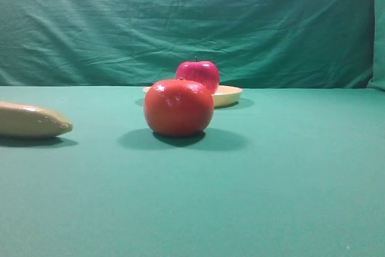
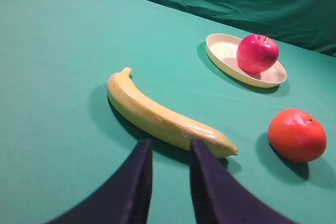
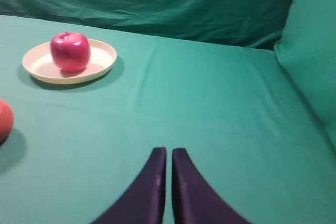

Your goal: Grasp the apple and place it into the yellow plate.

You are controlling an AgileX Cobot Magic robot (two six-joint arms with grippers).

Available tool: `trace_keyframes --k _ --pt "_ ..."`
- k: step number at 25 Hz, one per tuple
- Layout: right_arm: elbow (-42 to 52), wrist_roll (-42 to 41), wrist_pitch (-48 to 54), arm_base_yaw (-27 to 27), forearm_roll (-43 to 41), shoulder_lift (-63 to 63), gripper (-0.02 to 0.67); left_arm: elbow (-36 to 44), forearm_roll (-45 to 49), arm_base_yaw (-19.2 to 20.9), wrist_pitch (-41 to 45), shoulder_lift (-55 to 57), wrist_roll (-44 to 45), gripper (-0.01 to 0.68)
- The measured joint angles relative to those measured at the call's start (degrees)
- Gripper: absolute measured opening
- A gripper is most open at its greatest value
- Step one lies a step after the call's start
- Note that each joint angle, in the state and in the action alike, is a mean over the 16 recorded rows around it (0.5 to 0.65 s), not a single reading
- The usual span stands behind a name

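High view: apple (image 1: 198, 74) sits in the yellow plate (image 1: 230, 95), behind the orange fruit (image 1: 178, 107); no arm in frame. Left wrist: left gripper (image 2: 170, 153) slightly apart, empty, above the banana (image 2: 164, 117). Right wrist: right gripper (image 3: 168, 156) closed, empty, well away from plate. Placement looks done; next is just staying clear.

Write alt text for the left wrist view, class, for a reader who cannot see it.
A pink-red apple sits in a pale yellow plate at upper right on a green cloth. A yellow banana lies across the middle, an orange-red fruit at right. The left gripper shows at the bottom, slightly open and empty.
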Motion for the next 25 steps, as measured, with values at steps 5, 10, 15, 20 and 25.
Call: trace_keyframes --k 5,10,15,20,25 --pt "3.57 0.00 0.10 -4.79 0.97 -2.84 0.000 0.00 0.00 0.00 0.00 0.00 0.00 0.157" --pt "6.42 0.00 -0.16 -7.38 2.23 -3.68 0.000 0.00 0.00 0.00 0.00 0.00 0.00 0.157" --pt "8.17 -0.31 -0.80 -7.99 3.28 -3.76 0.000 0.00 0.00 0.00 0.00 0.00 0.00 0.157" --pt "8.91 -0.96 -1.55 -7.99 3.78 -3.76 0.000 0.00 0.00 0.00 0.00 0.00 0.00 0.157" --pt "9.01 -1.65 -2.07 -7.99 3.96 -3.76 0.000 0.00 0.00 0.00 0.00 0.00 0.00 0.157"
